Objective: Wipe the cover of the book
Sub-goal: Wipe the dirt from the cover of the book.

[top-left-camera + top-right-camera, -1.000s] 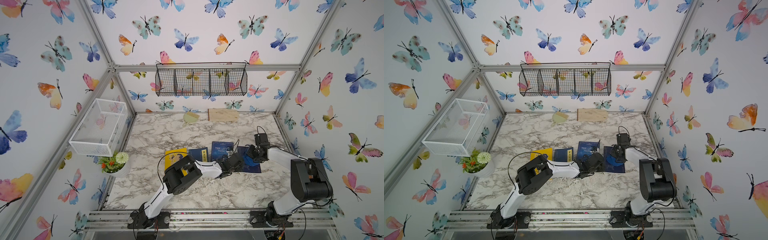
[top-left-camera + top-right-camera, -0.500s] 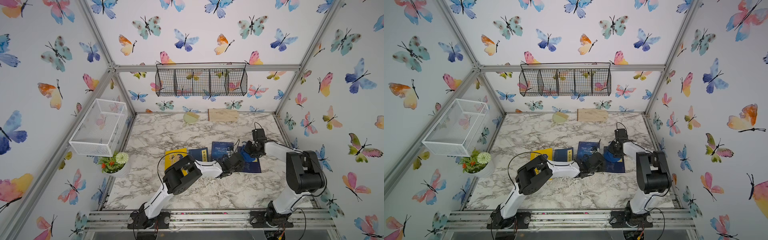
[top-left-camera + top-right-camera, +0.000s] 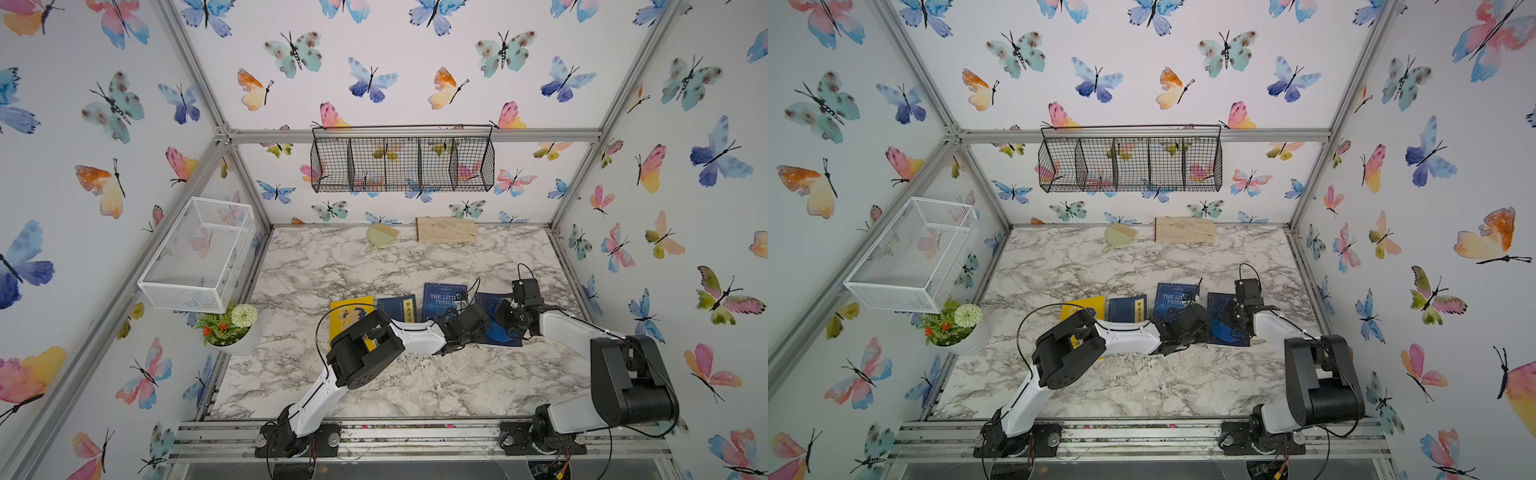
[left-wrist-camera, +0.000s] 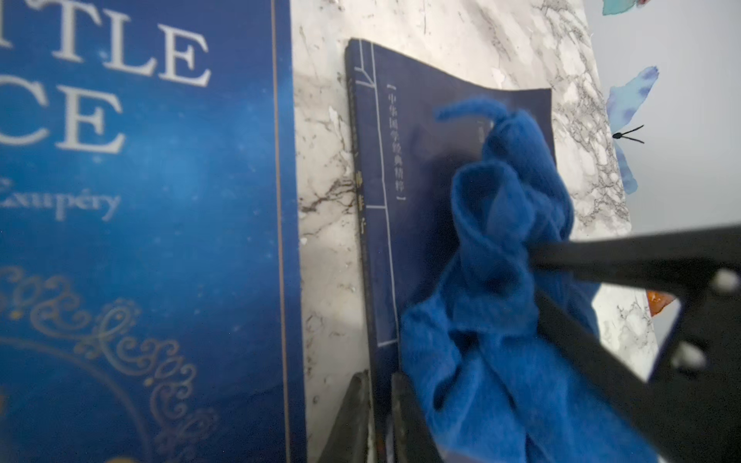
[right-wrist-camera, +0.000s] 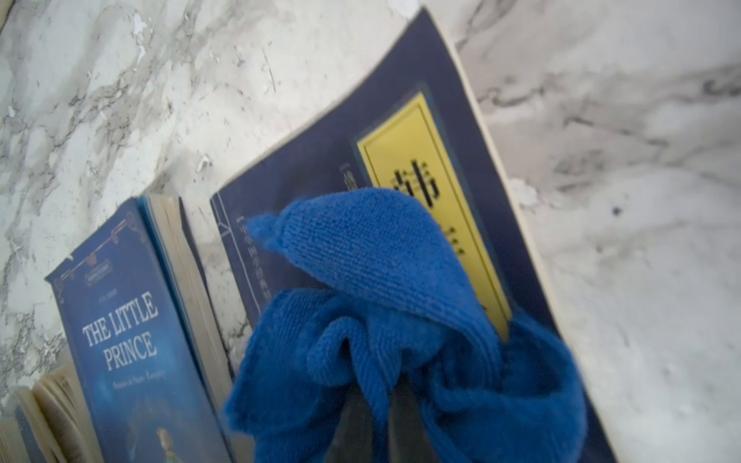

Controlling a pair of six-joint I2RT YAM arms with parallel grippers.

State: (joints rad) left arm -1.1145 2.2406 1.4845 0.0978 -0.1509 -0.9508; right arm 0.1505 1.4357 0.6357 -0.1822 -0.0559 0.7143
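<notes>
1. In both top views, the navy book lies flat on the veined marble table, just beside The Little Prince. Both arms crowd over it.
2. In the left wrist view, the left gripper pinches the navy book's spine edge, facing The Little Prince. The cover is matte, with thin white rules and a column of white characters. A fuzzy blue cloth sits bunched on top, and the right gripper is clamped tight on it.
3. In the right wrist view, ribbed terry folds drape over a glossy yellow label with black characters. The cover bows slightly, and cream page edges show.
</notes>
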